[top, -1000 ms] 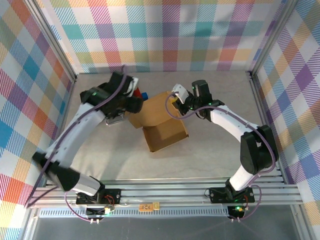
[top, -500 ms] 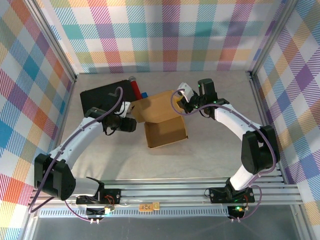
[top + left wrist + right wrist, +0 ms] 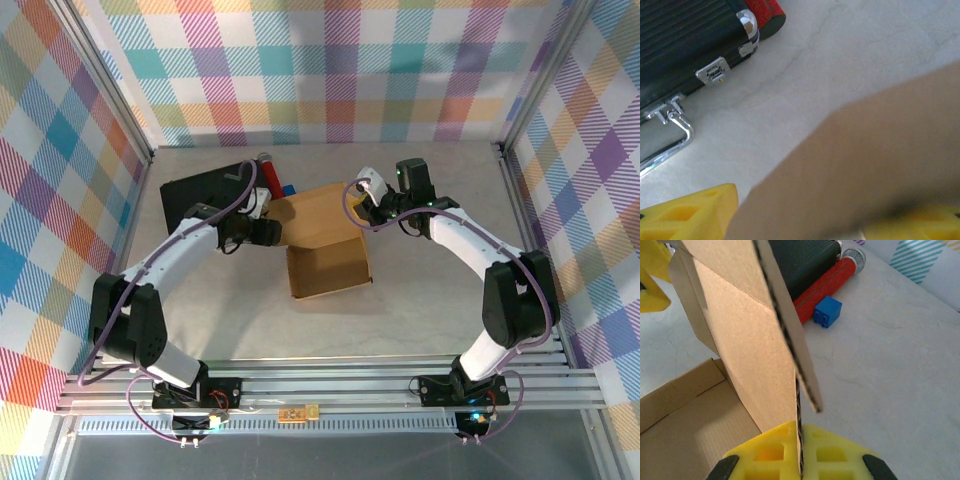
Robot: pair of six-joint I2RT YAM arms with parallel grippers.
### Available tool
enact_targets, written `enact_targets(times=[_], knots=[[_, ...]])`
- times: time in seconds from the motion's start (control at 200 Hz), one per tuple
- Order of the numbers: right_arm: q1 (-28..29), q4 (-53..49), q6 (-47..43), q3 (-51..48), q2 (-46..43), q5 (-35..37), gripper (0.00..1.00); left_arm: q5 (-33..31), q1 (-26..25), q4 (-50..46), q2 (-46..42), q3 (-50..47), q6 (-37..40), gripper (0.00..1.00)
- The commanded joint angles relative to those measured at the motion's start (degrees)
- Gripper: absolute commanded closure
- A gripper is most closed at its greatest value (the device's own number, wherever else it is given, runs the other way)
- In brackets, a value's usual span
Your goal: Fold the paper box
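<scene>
The paper box (image 3: pixel 328 270) of brown cardboard lies mid-table as a shallow tray facing up, its lid flap (image 3: pixel 315 215) raised behind it. My right gripper (image 3: pixel 358 197) is shut on the flap's right edge; in the right wrist view its yellow fingers (image 3: pixel 770 452) pinch the cardboard edge (image 3: pixel 799 390) between them. My left gripper (image 3: pixel 268 232) is at the flap's left corner. In the left wrist view its yellow fingers (image 3: pixel 690 215) stand far apart, and blurred cardboard (image 3: pixel 865 165) lies across the gap, so the left gripper (image 3: pixel 800 227) is open.
A black case (image 3: pixel 205 195) with metal latches (image 3: pixel 715 72) lies at the back left. A red microphone (image 3: pixel 268 175) and a small blue block (image 3: pixel 827 311) sit just behind the flap. Plaid walls enclose the table on three sides.
The left arm came down from over the black case, bringing its gripper down to the flap's left corner. The tray slid slightly left. The right gripper kept its hold on the flap.
</scene>
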Motion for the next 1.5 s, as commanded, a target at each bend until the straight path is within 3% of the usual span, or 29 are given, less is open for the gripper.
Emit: enact_targets(times=[0.0,0.13,0.47,0.695,0.905,1.19,1.365,1.495], knots=[[-0.4,-0.9,0.3,1.8,1.1,-2.3,1.0,0.3,0.8,1.6,0.9,1.8,1.4,0.37],[-0.4,-0.6,0.5,2.2,1.6,-2.4,1.0,4.3,0.8,3.3,1.5,1.7,1.1,0.44],[-0.5,0.8,2.4,2.3,1.9,-1.9,1.0,3.2,0.7,4.3,3.1,2.3,-2.1,0.69],[-0.5,5.7,7.7,1.0,1.3,0.1,1.0,-1.1,-0.1,2.3,3.6,4.7,-11.3,1.0],[1.0,14.7,16.6,-3.2,-0.4,6.8,1.0,-10.6,-5.4,-2.0,5.0,9.2,-23.5,1.0],[7.5,25.0,34.1,-9.0,-0.1,26.7,1.0,-27.8,-15.4,-3.8,7.0,11.2,-38.6,1.0],[9.0,29.2,42.4,-10.0,0.9,32.5,1.0,-33.8,-16.1,5.7,5.3,5.6,-41.0,1.0],[9.1,31.8,44.9,-10.1,1.9,33.6,0.96,-36.9,-16.5,17.8,4.1,1.5,-36.6,1.0]])
